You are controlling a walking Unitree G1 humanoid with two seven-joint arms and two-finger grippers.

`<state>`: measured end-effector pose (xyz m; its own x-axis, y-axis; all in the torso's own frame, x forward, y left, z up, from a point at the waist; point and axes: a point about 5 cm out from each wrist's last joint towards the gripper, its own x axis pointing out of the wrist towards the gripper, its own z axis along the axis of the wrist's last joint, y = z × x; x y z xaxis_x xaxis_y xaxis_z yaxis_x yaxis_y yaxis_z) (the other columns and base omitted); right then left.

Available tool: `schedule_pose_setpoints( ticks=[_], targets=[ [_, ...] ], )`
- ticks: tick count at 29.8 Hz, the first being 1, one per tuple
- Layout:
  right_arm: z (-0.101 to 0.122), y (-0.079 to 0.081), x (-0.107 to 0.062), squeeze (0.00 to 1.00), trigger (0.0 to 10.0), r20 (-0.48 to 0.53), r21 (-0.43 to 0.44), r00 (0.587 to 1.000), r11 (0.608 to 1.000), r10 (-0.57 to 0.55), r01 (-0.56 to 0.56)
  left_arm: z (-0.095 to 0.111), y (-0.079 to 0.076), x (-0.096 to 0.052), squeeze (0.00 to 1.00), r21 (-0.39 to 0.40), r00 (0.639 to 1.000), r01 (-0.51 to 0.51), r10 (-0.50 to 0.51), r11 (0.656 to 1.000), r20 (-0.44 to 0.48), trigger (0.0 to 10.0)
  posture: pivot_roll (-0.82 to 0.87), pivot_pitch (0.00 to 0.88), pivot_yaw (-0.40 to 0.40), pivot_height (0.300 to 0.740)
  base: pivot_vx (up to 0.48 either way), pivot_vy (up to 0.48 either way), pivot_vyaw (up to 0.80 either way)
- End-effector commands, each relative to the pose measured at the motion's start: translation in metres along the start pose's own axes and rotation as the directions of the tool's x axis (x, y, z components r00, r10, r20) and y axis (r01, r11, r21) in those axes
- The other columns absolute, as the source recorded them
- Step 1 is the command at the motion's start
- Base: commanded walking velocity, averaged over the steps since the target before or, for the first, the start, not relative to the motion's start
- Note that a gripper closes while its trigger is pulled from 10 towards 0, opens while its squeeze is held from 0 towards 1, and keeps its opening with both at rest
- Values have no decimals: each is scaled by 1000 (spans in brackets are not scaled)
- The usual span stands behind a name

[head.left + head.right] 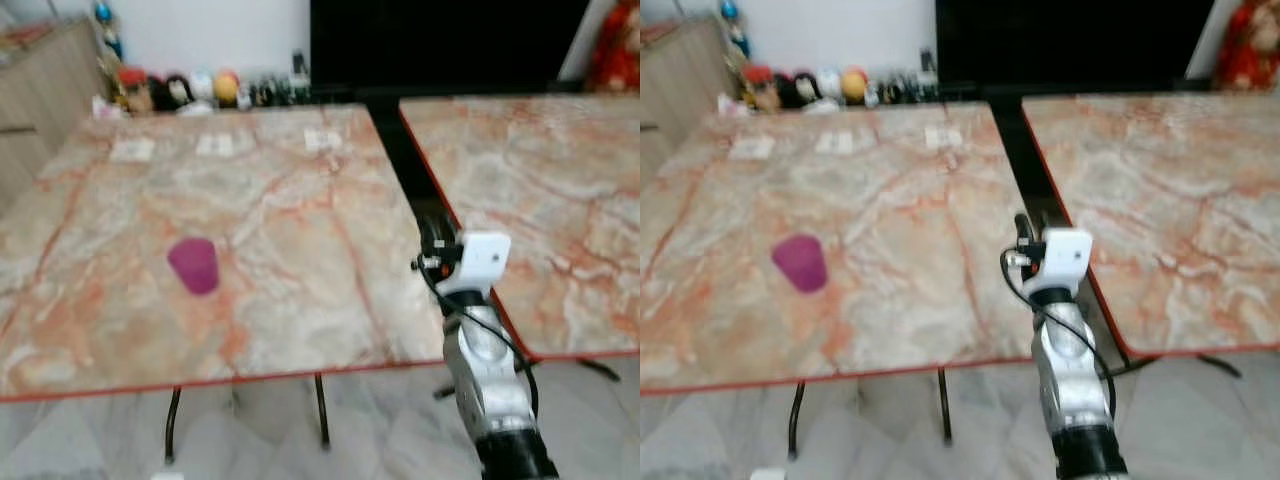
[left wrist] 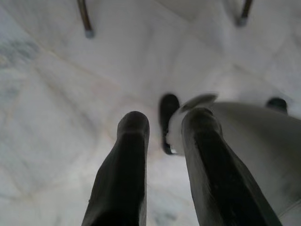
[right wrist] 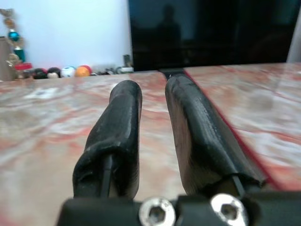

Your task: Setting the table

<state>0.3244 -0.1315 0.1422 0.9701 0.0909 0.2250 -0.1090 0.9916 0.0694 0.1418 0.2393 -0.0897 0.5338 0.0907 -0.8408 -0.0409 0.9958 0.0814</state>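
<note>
A purple cup (image 1: 194,265) stands upright on the left part of the near marble table (image 1: 300,300). My right gripper (image 1: 432,232) is raised at that table's right edge, well to the right of the cup, and its black fingers (image 3: 126,117) point away along the gap between the two tables. They lie close together with nothing between them. My left gripper (image 2: 164,120) hangs idle below table height and points down at the pale floor. It holds nothing, and its fingers stand close together.
A second marble table (image 1: 540,180) stands to the right across a narrow dark gap. Small white cards (image 1: 215,145) lie near the first table's far edge. Behind it sit toys and balls (image 1: 190,88), with a dark screen (image 1: 440,40) further right. Table legs (image 2: 84,19) stand on the floor.
</note>
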Motion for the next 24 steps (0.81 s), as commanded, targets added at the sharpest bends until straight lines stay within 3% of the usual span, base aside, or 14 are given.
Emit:
schedule_pose_setpoints(
  ticks=[1, 14, 23, 24],
  targets=[
    [6, 9, 5, 0, 10000, 23, 4, 999, 999, 33, -33, -9, 3, -2, 0, -3, 1000, -11, 11, 1000, -25, 10000, -39, 0, -9, 740, 0, 480, 0],
    [2, 14, 3, 0, 10000, 8, 17, 999, 999, 48, -48, -8, 4, -2, 0, -18, 1000, -24, 24, 1000, -20, 10000, -28, 0, -19, 740, 0, 469, 0],
    [3, 15, 3, 0, 10000, 3, 21, 999, 999, 47, -47, -7, 5, -2, 0, -12, 999, -28, 28, 1000, -16, 10000, -27, 0, -21, 740, 0, 0, 0],
    [2, 15, 3, 216, 10000, -6, 23, 999, 998, 54, -54, -7, 6, -2, 0, -12, 999, -28, 28, 1000, -15, 10000, -26, 0, -20, 740, 0, 0, 0]
  ],
)
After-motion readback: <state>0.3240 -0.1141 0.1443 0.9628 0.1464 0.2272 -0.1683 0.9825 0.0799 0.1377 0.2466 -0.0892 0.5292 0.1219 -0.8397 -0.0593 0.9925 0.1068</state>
